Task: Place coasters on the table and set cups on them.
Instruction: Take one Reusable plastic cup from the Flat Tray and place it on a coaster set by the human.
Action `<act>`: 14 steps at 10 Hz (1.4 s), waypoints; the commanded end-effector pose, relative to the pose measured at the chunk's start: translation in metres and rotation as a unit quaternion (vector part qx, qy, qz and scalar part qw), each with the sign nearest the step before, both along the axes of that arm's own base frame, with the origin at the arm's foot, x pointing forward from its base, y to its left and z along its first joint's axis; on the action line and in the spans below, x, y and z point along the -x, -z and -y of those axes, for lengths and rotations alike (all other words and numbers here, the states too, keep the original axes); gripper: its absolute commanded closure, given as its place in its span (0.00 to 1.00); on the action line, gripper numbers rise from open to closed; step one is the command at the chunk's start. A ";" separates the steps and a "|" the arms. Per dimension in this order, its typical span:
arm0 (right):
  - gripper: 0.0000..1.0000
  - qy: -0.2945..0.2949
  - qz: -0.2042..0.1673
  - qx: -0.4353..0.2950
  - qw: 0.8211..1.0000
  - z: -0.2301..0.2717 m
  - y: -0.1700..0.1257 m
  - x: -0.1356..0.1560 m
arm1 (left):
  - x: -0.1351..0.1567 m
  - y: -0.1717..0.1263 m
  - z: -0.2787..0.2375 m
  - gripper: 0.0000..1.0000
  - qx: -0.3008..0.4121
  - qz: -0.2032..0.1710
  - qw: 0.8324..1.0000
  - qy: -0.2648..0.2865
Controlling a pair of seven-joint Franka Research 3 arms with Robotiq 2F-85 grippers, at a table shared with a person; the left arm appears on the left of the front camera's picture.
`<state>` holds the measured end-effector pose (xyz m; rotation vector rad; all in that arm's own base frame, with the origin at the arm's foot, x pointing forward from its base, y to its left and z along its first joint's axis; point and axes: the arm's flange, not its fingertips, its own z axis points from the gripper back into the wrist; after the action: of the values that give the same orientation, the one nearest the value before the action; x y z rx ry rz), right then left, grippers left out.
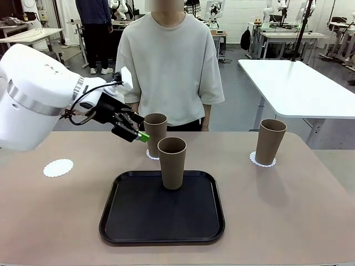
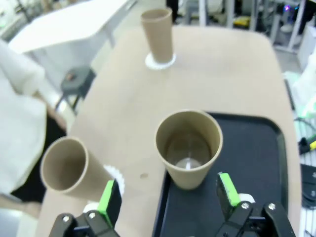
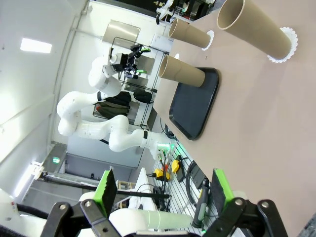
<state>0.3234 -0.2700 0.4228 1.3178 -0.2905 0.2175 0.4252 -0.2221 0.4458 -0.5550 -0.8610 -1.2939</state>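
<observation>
Front view, read left to right. A bare coaster [image 1: 58, 167] is noted on the table [image 1: 310, 210], at about 10 o'clock from the black tray [image 1: 133, 221]. The left gripper [image 1: 140, 129] is held above the table at the tray's 11 o'clock, jaws apart, nothing held. One green pad is seen close by the wall of the middle cup [image 1: 155, 132]; contact cannot be told. That cup is stood on a second coaster [image 1: 151, 155] at the tray's 12 o'clock. The tray cup [image 1: 172, 162] is stood upright near the tray's far edge, not yet served. The right-hand cup [image 1: 269, 141] is set on a third coaster [image 1: 262, 162] at 2 o'clock.

Left wrist view: the tray cup is framed ahead, between the spread fingers [image 2: 108, 200].

Right wrist view: the right gripper [image 3: 163, 190] is held well apart from the cups, jaws apart and empty.

Step judged in hand: the tray cup is to be taken to the bare coaster.
- The middle cup should be cleared on approach so it is not knocked.
- The jaws should be centred on the tapered wall so both pads meet together.
- Closure is best kept gentle; the wall looks thin.
- The cup should be lifted straight above the tray rim.
- It should be lowered vertically onto the coaster, not dragged, since the thin paper would likely be shoved.
</observation>
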 end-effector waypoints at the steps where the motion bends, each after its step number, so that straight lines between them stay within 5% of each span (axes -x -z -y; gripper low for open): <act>1: 0.00 0.003 -0.008 0.000 1.000 0.000 -0.002 0.001 | -0.016 0.037 -0.019 0.00 0.033 -0.009 0.999 0.038; 12: 0.00 0.003 -0.008 0.000 1.000 0.000 -0.002 0.001 | -0.016 0.049 -0.026 0.00 0.041 -0.034 0.997 0.057; 14: 0.00 0.003 -0.008 0.000 1.000 0.000 -0.002 0.001 | -0.038 0.068 -0.032 0.00 0.064 -0.083 0.990 0.092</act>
<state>0.3233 -0.2701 0.4228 1.3177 -0.2906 0.2173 0.4472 -0.1944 0.3859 -0.7836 -0.8130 -1.3299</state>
